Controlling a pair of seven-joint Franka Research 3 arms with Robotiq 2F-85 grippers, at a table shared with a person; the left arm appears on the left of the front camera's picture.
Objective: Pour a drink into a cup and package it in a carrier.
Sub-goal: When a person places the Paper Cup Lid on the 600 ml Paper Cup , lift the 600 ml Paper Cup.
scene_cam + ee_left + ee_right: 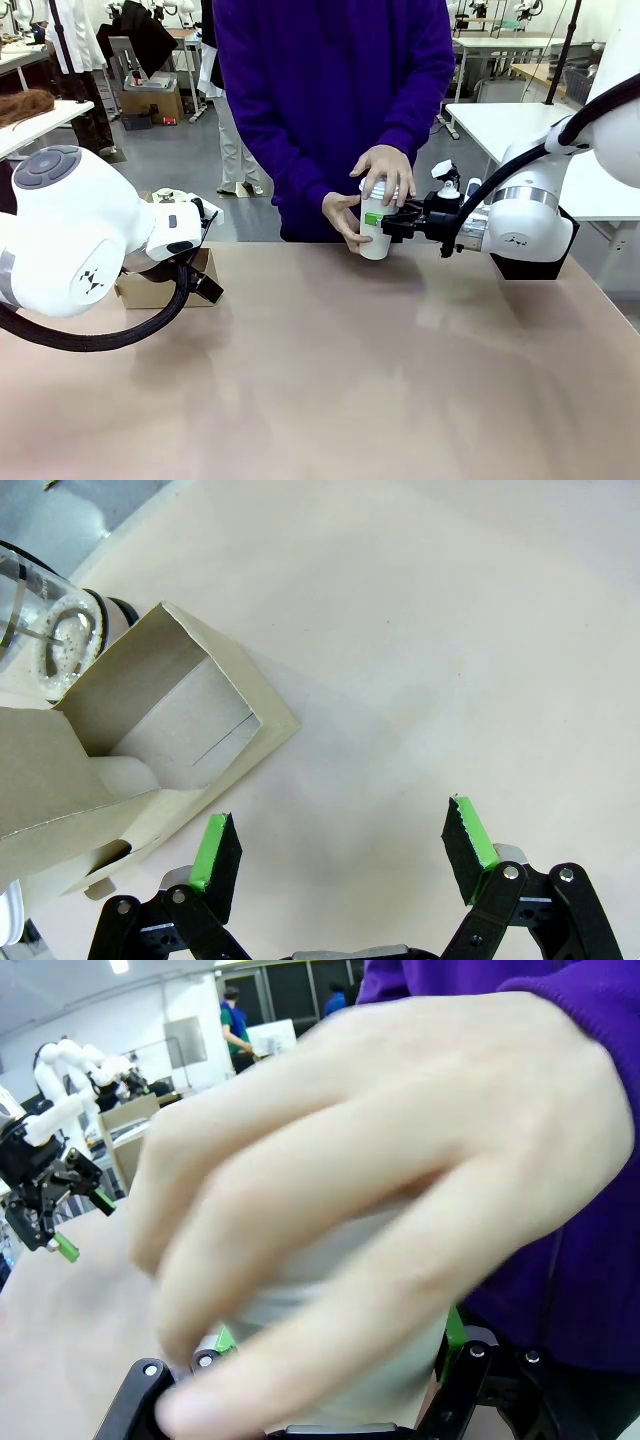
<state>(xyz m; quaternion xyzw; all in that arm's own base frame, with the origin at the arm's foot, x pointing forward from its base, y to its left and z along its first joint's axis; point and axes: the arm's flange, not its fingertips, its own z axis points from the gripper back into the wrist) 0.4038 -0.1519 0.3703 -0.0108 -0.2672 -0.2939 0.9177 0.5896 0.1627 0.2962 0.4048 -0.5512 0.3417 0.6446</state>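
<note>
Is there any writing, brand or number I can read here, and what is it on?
No readable text.
The cup and the carrier show no print.
The left arm and the right arm each bear a small dark emblem, no letters.

We count one cup (373, 243), one carrier (150, 730), one glass jug (40, 630), two grippers, left gripper (340, 845) and right gripper (380, 222), and two hands, upper hand (385, 172) and lower hand (343, 218).

arms (70, 240): glossy white, black cables (100, 340) | jaws: black, green pads (474, 832) | person's sweater (330, 100): purple
</note>
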